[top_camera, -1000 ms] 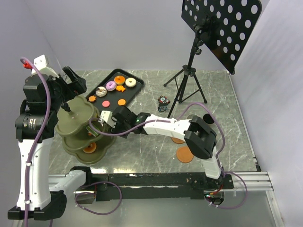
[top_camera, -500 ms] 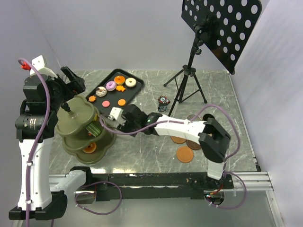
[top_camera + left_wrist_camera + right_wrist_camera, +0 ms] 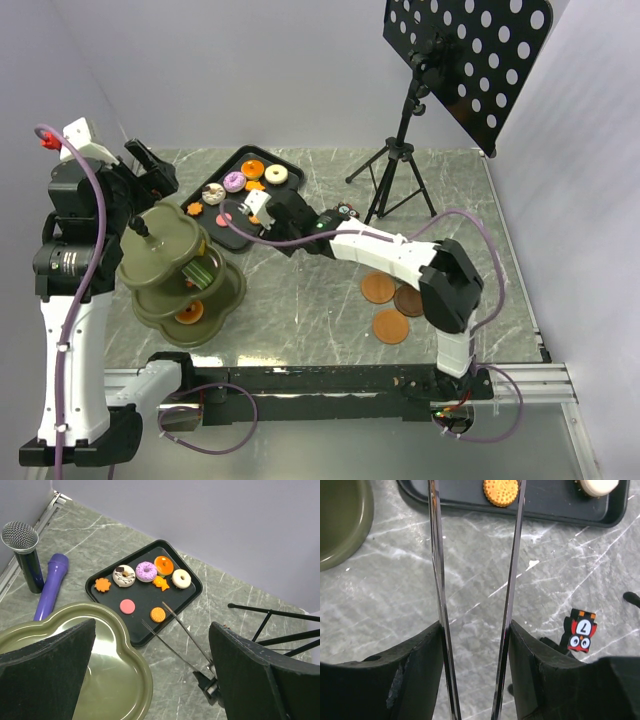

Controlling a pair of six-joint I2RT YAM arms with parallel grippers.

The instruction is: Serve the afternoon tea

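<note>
Metal tongs (image 3: 438,580) gripped by right end effector (image 3: 475,675), tips flanking the orange cookie (image 3: 501,491); left end effector (image 3: 150,660) wide open, empty.

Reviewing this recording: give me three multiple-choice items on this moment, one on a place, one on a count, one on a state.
1. Where does the round orange cookie lie?
A. on the black tray
B. on a white plate
C. in a glass bowl

2. How many brown-orange saucers lie on the table?
A. one
B. three
C. five

3. What is the right claw doing?
A. open and empty
B. shut on the metal tongs
C. shut on a spoon

Answers:
1 A: the left wrist view shows the cookie on the tray's dark floor, near its front edge.
2 B: the top view shows three discs grouped beside the right arm.
3 B: the right wrist view shows both tong arms pressed against the fingers' inner faces.
</note>
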